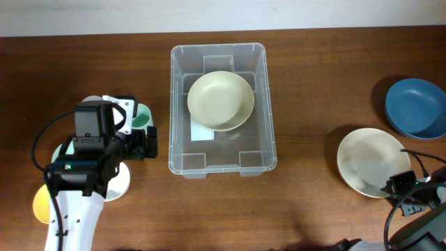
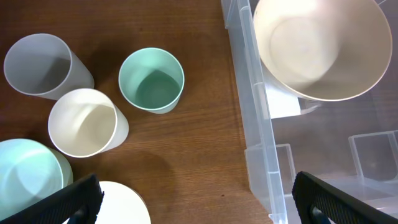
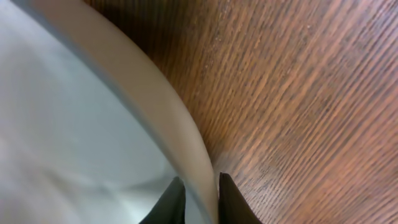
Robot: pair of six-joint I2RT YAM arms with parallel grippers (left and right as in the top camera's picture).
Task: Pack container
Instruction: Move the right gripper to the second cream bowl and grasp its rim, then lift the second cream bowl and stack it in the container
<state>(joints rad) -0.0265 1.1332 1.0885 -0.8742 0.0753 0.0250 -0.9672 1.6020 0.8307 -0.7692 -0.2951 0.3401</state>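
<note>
Hovering over the left side of the tabletop (image 1: 313, 84), the left hand (image 2: 198, 202) is spread wide and grips nothing. Below it stand three upright cups. A grey cup (image 2: 40, 65) is furthest left, and a white cup (image 2: 84, 121) stands just beside it and nearer. A green cup (image 2: 151, 79) is to their right, close to the container's left wall but apart from it. A yellow plate (image 1: 42, 206) and a white plate (image 1: 120, 183) lie partly under the arm at the near left.

The container (image 1: 221, 159) sits upright in the middle of the tabletop, its long sides running near to far. A cream bowl (image 1: 220, 100) rests in its far half, partly over the white label (image 1: 201, 132) on the base.

Further right, towards the near edge, lies a white bowl (image 1: 369, 162). The right hand (image 3: 198, 199) is narrowed onto its near right rim, with one of its fingers (image 3: 171, 202) inside the bowl and the other on the wood side. A blue bowl (image 1: 417, 107) sits at the far right, apart from the white bowl.
</note>
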